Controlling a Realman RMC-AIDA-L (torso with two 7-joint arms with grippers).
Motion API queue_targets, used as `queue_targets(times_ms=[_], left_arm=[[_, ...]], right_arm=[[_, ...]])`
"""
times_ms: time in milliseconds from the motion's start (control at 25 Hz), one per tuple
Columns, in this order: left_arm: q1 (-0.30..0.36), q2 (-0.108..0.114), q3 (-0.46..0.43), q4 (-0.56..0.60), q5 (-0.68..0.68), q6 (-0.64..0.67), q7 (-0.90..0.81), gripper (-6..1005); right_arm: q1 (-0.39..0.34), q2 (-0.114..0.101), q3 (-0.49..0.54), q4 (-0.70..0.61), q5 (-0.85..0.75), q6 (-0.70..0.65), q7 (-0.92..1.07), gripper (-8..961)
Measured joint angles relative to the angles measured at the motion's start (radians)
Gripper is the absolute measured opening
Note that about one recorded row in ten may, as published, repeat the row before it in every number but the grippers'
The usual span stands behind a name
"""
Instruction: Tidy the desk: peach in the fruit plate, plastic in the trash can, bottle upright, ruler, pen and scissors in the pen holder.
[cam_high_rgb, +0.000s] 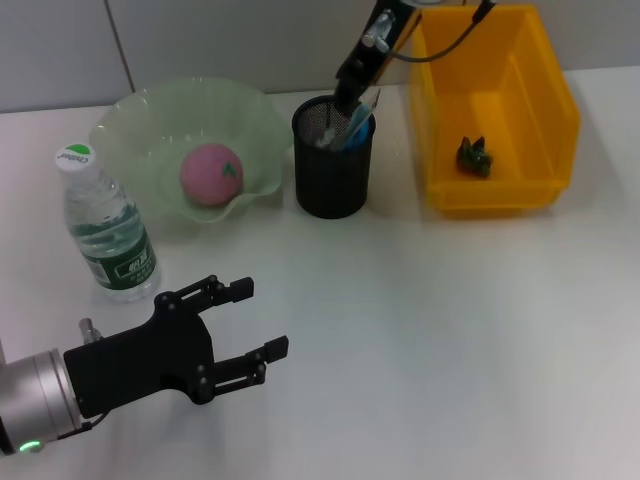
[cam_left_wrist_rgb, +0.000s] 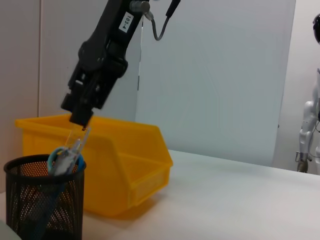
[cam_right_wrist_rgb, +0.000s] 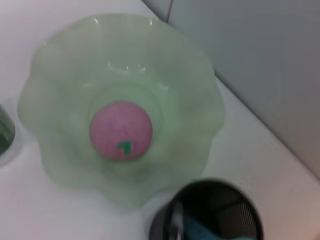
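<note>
Mostly hidden, right gripper (cam_high_rgb: 345, 103) fingers above pen holder (cam_high_rgb: 331, 180) (grip unclear), left gripper (cam_high_rgb: 258, 320) fingers spread.

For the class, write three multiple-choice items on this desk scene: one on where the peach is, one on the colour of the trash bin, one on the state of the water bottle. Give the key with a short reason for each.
1. Where is the peach?
A. In the green fruit plate
B. In the pen holder
C. On the bare desk

2. What colour is the trash can?
A. Black
B. Green
C. Yellow

3. How is the bottle?
A. Lying on its side
B. Standing upright with its cap on
C. Held in the left gripper

Key:
1 A: the pink peach sits in the middle of the wavy green plate.
2 C: the bin beside the black mesh pen holder is yellow.
3 B: the bottle stands cap up on the desk, apart from the left gripper, whose jaws are open and empty.
</note>
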Motion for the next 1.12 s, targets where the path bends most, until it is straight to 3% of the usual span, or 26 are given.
queue_targets(times_ms=[120,200,360,440,480,520,560,680,720,760,840,920,1080,1120], left_arm=[[0.0,0.002,0.0,0.0,-0.001,0.001,-0.003,795],[0.0,0.002,0.0,0.0,-0.001,0.001,-0.004,795],[0.0,0.003,0.0,0.0,0.0,0.002,-0.005,795],[0.001,0.004,0.0,0.001,0.002,0.002,-0.007,795],[0.002,0.005,0.0,0.001,0.002,0.002,-0.009,795],[0.003,0.005,0.0,0.002,0.002,0.002,-0.009,795],[0.003,0.005,0.0,0.002,0.002,0.002,-0.009,795],[0.009,0.007,0.0,0.007,0.003,0.002,-0.01,795],[0.009,0.007,0.0,0.007,0.003,0.002,-0.01,795],[0.009,0.007,0.0,0.008,0.003,0.002,-0.01,795],[0.009,0.007,0.0,0.008,0.003,0.003,-0.01,795],[0.009,0.008,0.0,0.008,0.004,0.004,-0.011,795],[0.009,0.009,0.0,0.008,0.004,0.005,-0.012,795],[0.008,0.009,0.0,0.008,0.004,0.005,-0.015,795]], right_arm=[[-0.072,0.032,-0.002,-0.165,0.013,-0.014,-0.007,415],[-0.095,0.035,-0.007,-0.208,0.032,-0.018,-0.008,506],[-0.217,0.032,-0.043,-0.372,0.192,-0.032,-0.017,646],[-0.329,0.031,-0.068,-0.501,0.317,-0.031,-0.05,649],[-0.329,0.031,-0.068,-0.501,0.317,-0.031,-0.05,651],[-0.412,0.033,-0.078,-0.581,0.414,-0.028,-0.093,652],[-0.412,0.033,-0.078,-0.581,0.414,-0.028,-0.093,654],[-0.532,0.033,-0.079,-0.639,0.581,-0.027,-0.182,659],[-0.61,0.031,-0.072,-0.643,0.692,-0.026,-0.256,661],[-0.61,0.031,-0.072,-0.643,0.692,-0.026,-0.256,662],[-0.689,0.031,-0.067,-0.63,0.797,-0.029,-0.344,665],[-0.795,0.031,-0.068,-0.581,0.916,-0.046,-0.488,669],[-0.871,0.031,-0.065,-0.509,0.982,-0.075,-0.598,675],[-0.904,0.03,-0.054,-0.441,1.01,-0.09,-0.667,677]])
